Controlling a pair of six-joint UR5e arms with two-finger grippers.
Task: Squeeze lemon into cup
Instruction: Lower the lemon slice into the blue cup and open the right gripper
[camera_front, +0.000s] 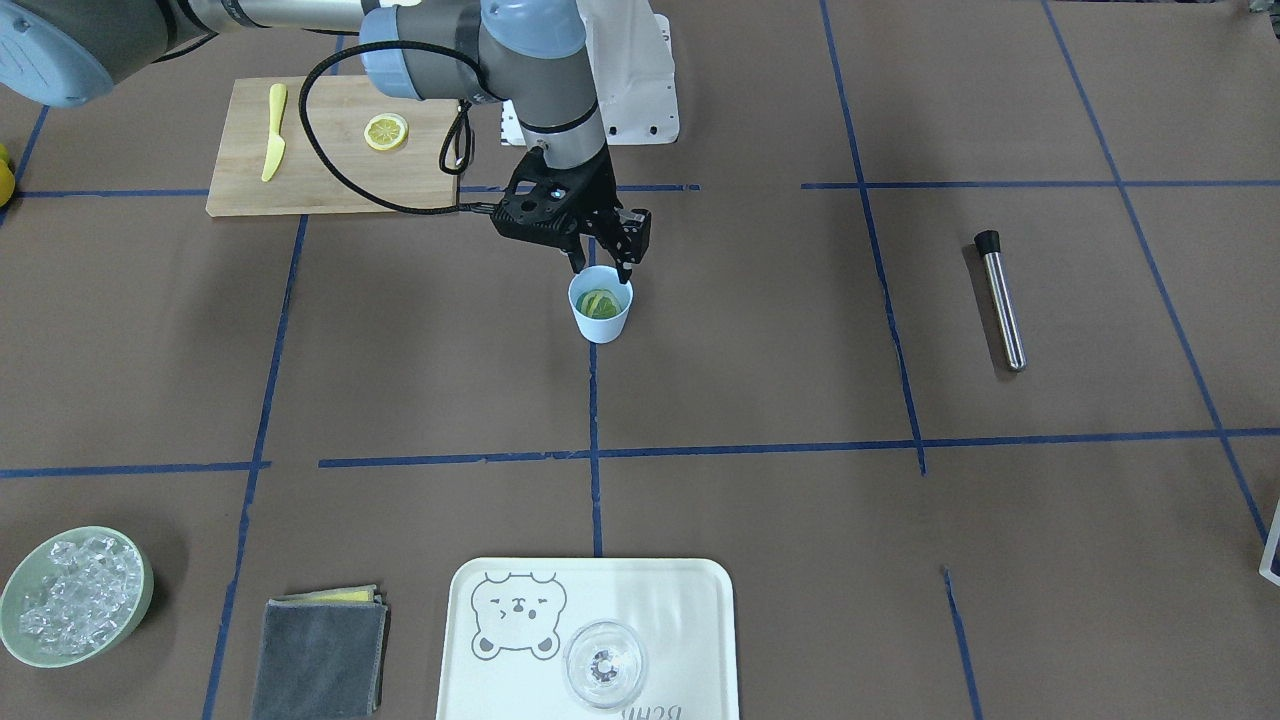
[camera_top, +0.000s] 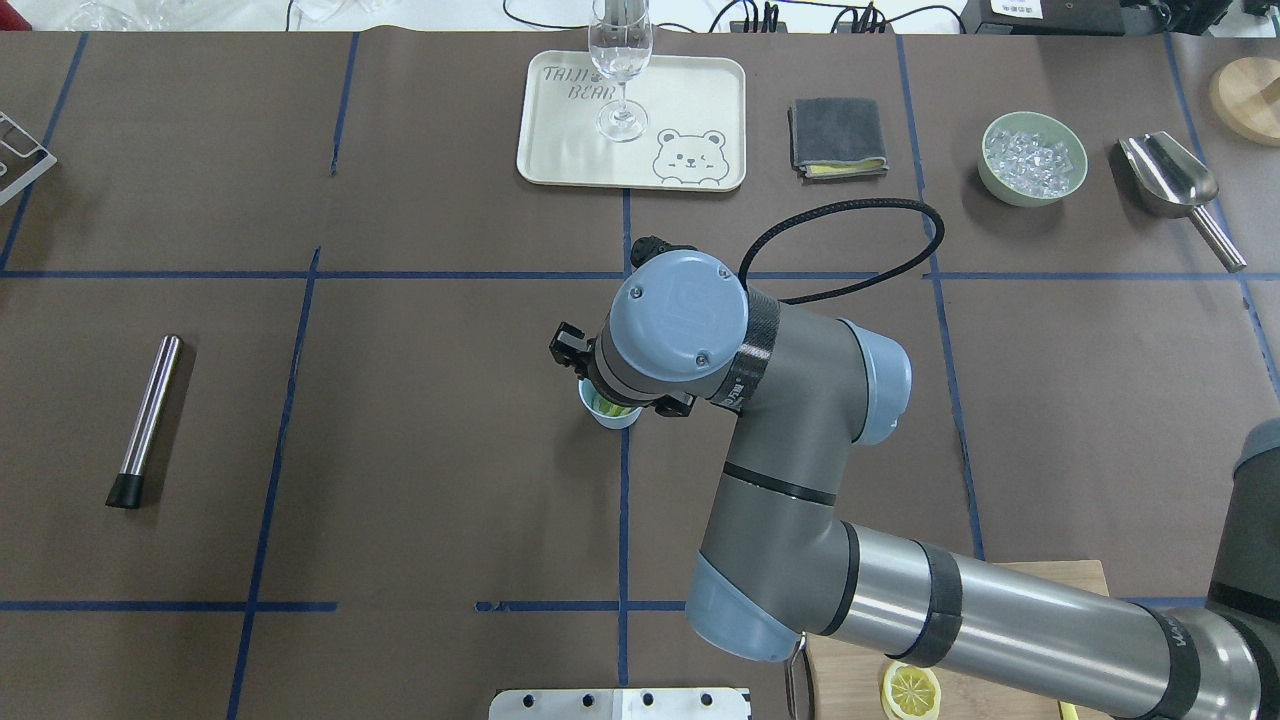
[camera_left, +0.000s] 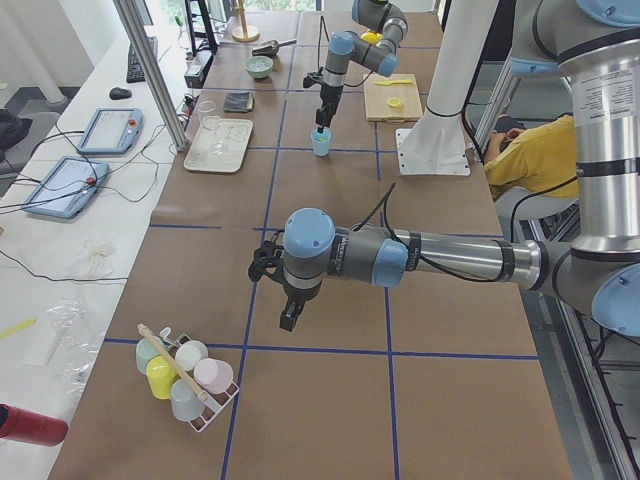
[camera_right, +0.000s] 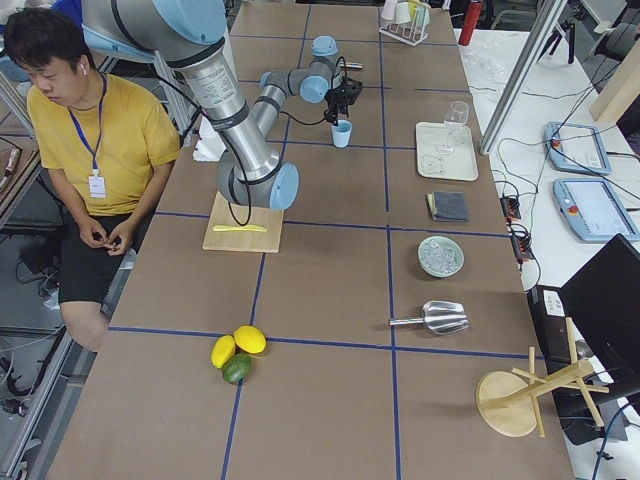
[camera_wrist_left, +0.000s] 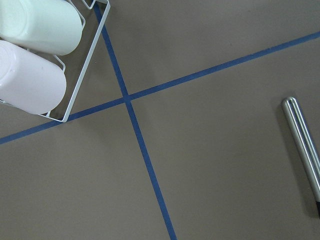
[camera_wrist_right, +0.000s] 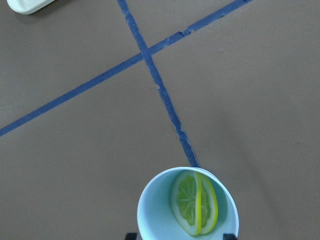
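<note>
The light-blue cup (camera_front: 600, 320) stands upright on the brown table on a blue tape line. The lemon (camera_front: 599, 302) lies inside it, on edge, its cut face with pale segment lines showing in the right wrist view (camera_wrist_right: 195, 202). My right gripper (camera_front: 602, 268) hangs just above the cup (camera_wrist_right: 155, 210), open, its two fingertips (camera_wrist_right: 131, 235) spread to either side of the rim and touching nothing. In the overhead view the arm hides most of the cup (camera_top: 608, 415). My left gripper (camera_left: 290, 320) shows only in the exterior left view; it is open.
A wooden board (camera_front: 330, 160) with a yellow knife (camera_front: 273, 130) and a thin lemon slice (camera_front: 386, 132) lies behind the cup. A steel muddler (camera_front: 1000, 300), a bear tray (camera_front: 680, 600) with a clear glass (camera_front: 604, 665), a grey cloth (camera_front: 320, 655) and a bowl of ice (camera_front: 75, 597) are nearby.
</note>
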